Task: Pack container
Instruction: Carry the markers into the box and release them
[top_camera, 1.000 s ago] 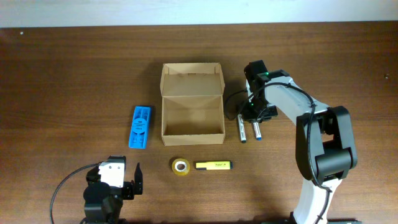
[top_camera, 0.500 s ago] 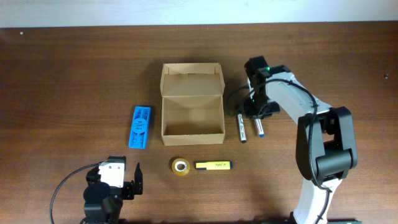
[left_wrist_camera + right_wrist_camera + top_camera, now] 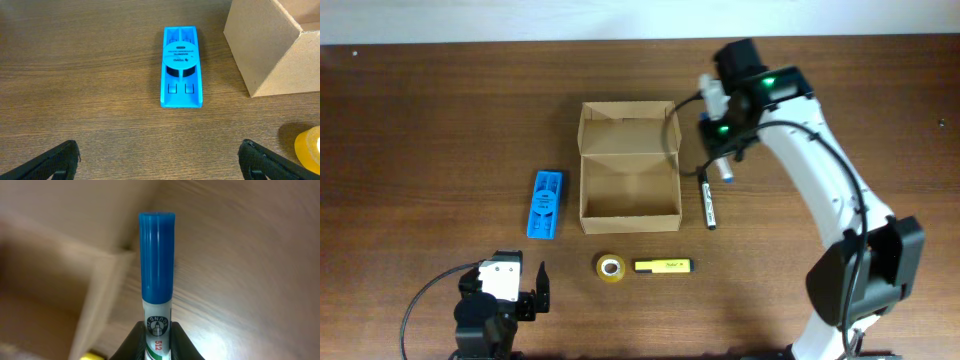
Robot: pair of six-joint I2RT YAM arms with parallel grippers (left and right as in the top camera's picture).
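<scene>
The container (image 3: 630, 180) is an open tan cardboard box with its flap lid standing up at the back; it looks empty. My right gripper (image 3: 723, 150) is shut on a white marker with a blue cap (image 3: 726, 172) and holds it above the table, just right of the box's back right corner. In the right wrist view the marker (image 3: 157, 265) sticks out from between my shut fingers (image 3: 157, 340), with the box (image 3: 50, 255) blurred at the left. My left gripper (image 3: 525, 290) is open and empty near the front left. Its corner shows in the left wrist view (image 3: 270, 50).
A black marker (image 3: 708, 205) lies right of the box. A yellow highlighter (image 3: 663, 265) and a tape roll (image 3: 611, 268) lie in front of it. A blue plastic holder (image 3: 545, 204) lies to its left, also in the left wrist view (image 3: 182, 67).
My right gripper has lifted the blue-capped marker off the table beside the black marker and carried it back toward the box's right rear corner. The left arm has not moved.
</scene>
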